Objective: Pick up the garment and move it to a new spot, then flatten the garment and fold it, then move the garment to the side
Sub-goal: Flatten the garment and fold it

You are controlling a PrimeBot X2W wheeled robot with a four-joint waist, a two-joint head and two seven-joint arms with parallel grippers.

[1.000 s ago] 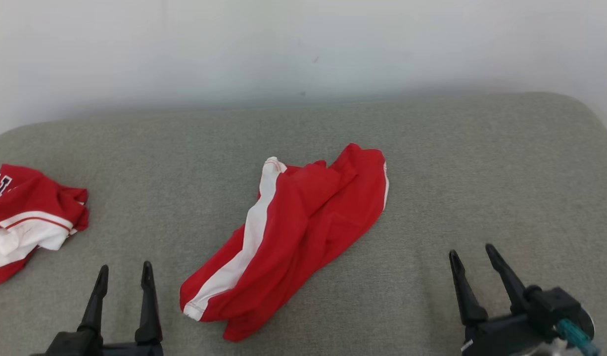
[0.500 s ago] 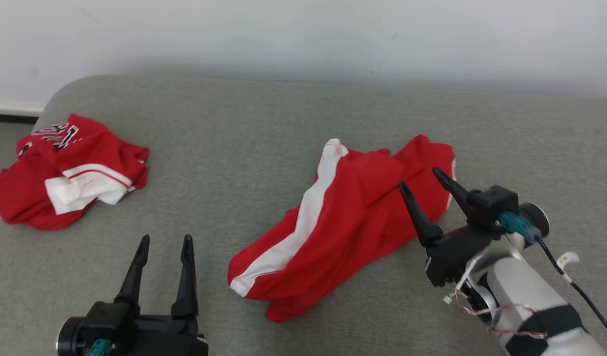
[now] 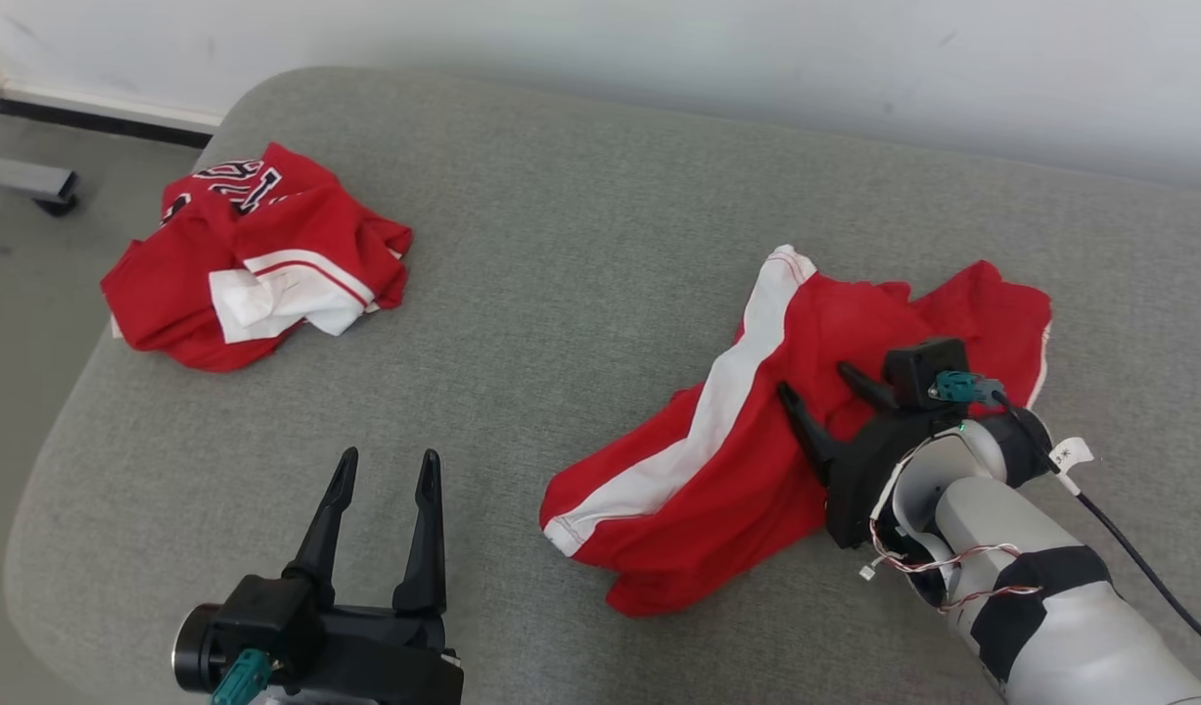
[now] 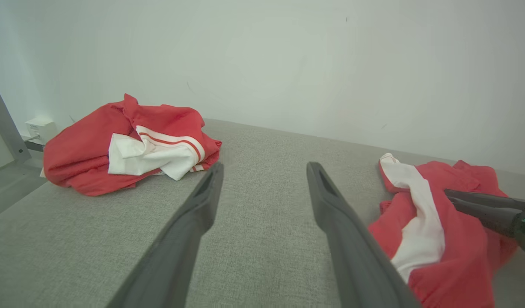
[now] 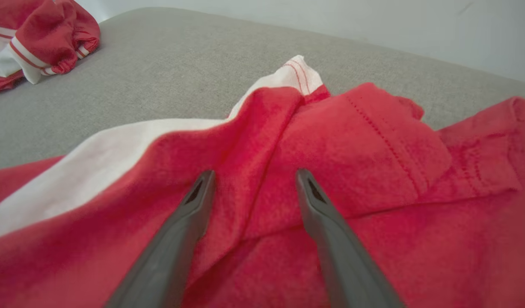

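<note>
Right pincer point(image 3: 815, 382), released wide, is straddling a raised fold of the red garment point(image 3: 717, 460) lying right of centre on the bench point(image 3: 580, 245), seemingly lining up a pinch, while left pincer point(image 3: 390, 455) is hanging open near-left, clear of cloth.

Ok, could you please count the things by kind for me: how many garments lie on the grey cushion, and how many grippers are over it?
Garments, red and white: 2 (crumpled jersey, striped garment)
Grippers, dark, two-fingered: 2 (left gripper, right gripper)
Total: 4
</note>
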